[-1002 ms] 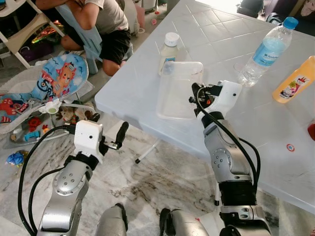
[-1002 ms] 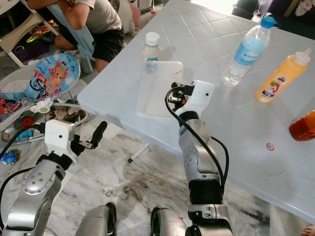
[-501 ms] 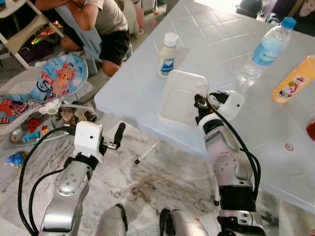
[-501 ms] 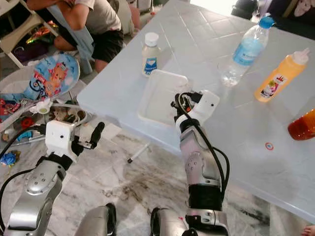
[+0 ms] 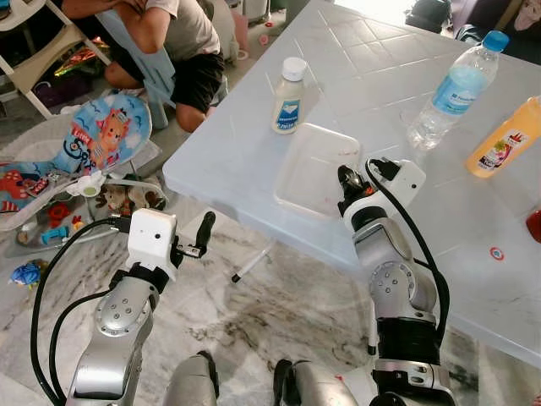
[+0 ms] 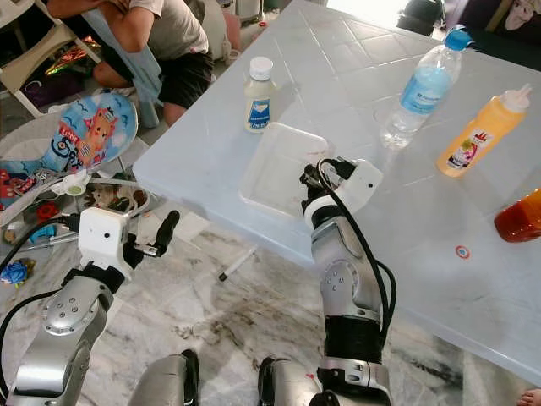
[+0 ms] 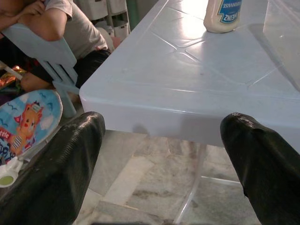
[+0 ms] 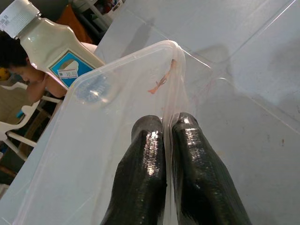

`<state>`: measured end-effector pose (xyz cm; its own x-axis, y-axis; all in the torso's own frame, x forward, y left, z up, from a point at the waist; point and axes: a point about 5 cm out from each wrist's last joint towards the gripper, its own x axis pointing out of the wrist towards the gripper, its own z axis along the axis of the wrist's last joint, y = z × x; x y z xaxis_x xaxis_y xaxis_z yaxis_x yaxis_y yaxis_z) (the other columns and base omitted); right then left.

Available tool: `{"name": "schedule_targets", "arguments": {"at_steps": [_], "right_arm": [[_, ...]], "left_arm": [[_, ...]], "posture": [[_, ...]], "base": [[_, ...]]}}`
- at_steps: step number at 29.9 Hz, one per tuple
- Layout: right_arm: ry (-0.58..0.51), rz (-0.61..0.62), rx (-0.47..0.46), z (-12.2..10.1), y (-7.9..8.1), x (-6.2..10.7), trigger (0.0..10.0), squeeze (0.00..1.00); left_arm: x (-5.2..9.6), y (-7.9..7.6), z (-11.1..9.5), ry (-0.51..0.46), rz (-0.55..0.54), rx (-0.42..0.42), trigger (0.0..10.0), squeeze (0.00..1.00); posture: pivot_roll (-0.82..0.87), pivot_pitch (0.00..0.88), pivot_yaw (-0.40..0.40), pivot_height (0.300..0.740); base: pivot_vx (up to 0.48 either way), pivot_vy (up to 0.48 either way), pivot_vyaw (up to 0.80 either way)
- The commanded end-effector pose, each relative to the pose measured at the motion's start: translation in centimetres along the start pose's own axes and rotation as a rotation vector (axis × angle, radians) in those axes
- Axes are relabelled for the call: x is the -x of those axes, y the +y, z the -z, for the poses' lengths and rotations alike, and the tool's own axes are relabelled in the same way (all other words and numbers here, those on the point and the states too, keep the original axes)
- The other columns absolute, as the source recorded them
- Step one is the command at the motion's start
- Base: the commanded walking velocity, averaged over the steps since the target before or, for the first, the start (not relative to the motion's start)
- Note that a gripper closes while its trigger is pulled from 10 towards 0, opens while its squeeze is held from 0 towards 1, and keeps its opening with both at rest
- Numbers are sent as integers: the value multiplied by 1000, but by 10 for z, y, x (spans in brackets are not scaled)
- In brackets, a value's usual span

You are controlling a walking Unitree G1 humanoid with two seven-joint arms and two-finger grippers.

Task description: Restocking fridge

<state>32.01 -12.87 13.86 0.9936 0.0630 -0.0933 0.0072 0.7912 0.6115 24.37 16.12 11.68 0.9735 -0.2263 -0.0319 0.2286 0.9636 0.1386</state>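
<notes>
A pale table (image 5: 254, 144) spans the upper right of the frame. At its near edge a clear plastic container (image 5: 308, 165) lies flat — its rim is pinched between the closed fingers of the right gripper (image 8: 168, 123). The left gripper (image 7: 161, 154) is held agape, lower left, off the table.

My head pair looks down over the table (image 5: 254, 152); both wrist views sit close, sharing the mayonnaise bottle (image 7: 222, 16).
</notes>
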Motion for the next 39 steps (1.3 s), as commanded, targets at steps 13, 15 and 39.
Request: {"name": "schedule_targets", "arguments": {"at_steps": [13,15,39], "right_arm": [[58,-47,185,13,-7,5,10000,0],[55,-55,188,13,-6,5,10000,0],[43,-98,210,11,-2,3,10000,0]], "left_arm": [[-1,3,5,36,-52,-13,10000,0],[-2,3,5,37,-54,-13,10000,0],[-6,-2,8,41,-57,-10,10000,0]], "posture": [[93,145,-60,740],[92,143,-61,740],[82,136,-78,740]], "base": [[0,0,0],[0,0,0],[-199,0,0]]}}
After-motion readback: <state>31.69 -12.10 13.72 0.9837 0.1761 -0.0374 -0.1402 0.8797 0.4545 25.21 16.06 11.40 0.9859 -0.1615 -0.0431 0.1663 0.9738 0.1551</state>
